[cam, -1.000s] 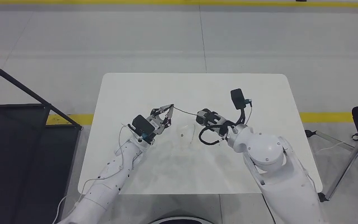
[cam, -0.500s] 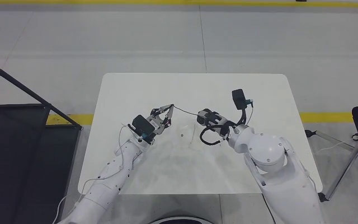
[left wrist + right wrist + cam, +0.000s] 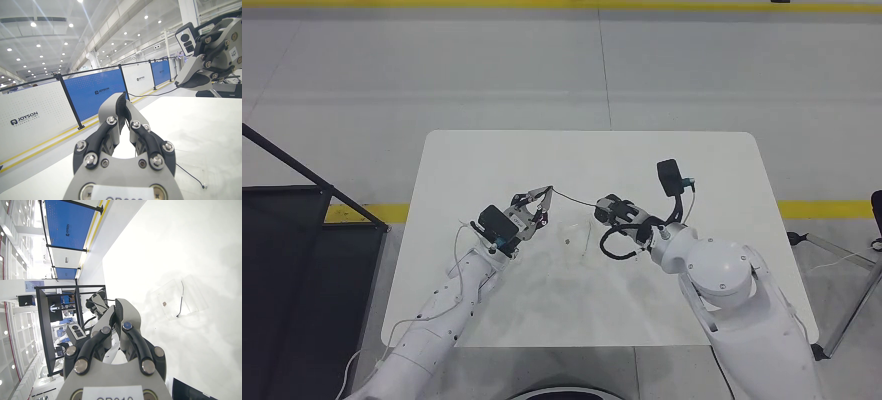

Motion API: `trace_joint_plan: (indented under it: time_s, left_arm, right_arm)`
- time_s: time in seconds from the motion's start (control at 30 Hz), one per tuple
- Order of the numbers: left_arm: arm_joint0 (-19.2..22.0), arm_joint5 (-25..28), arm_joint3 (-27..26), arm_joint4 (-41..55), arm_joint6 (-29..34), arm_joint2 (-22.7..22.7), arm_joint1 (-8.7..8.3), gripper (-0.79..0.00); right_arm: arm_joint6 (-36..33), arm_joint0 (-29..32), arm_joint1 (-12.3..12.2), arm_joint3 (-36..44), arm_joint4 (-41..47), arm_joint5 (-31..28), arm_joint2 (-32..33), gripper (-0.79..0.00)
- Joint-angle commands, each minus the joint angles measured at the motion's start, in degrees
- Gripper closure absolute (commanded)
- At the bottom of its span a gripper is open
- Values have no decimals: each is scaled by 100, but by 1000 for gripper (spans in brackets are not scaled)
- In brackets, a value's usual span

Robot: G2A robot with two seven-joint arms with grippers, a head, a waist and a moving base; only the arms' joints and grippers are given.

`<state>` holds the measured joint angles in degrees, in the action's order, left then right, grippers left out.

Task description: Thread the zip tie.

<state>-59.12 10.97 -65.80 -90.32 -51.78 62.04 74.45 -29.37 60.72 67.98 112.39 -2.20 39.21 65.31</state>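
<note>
A thin black zip tie [image 3: 572,197] is stretched above the white table [image 3: 692,170] between my two grippers. My left gripper [image 3: 543,196] is shut on one end of it; in the left wrist view the tie [image 3: 155,94] runs from my left gripper [image 3: 123,100] across to my right gripper [image 3: 177,84]. My right gripper [image 3: 599,208] is shut on the other end, and its pads [image 3: 118,310] are pressed together in the right wrist view. Both grippers hover well above the tabletop, facing each other.
A clear flat plate [image 3: 577,238] lies on the table below the gap between the grippers. A second short black tie [image 3: 181,303] rests on the clear plate [image 3: 191,291]. Bare tabletop surrounds it on all sides.
</note>
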Motion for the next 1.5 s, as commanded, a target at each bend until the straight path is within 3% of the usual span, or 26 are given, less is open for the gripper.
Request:
trace_joint_plan:
  time_s: [0.0, 1.47]
  left_arm:
    - [0, 0, 0, 0, 0, 0, 0, 0]
    - [0, 0, 0, 0, 0, 0, 0, 0]
  right_arm:
    - [-2, 2, 1, 0, 5, -7, 2, 0]
    - [-16, -113, 46, -67, 109, 70, -22, 0]
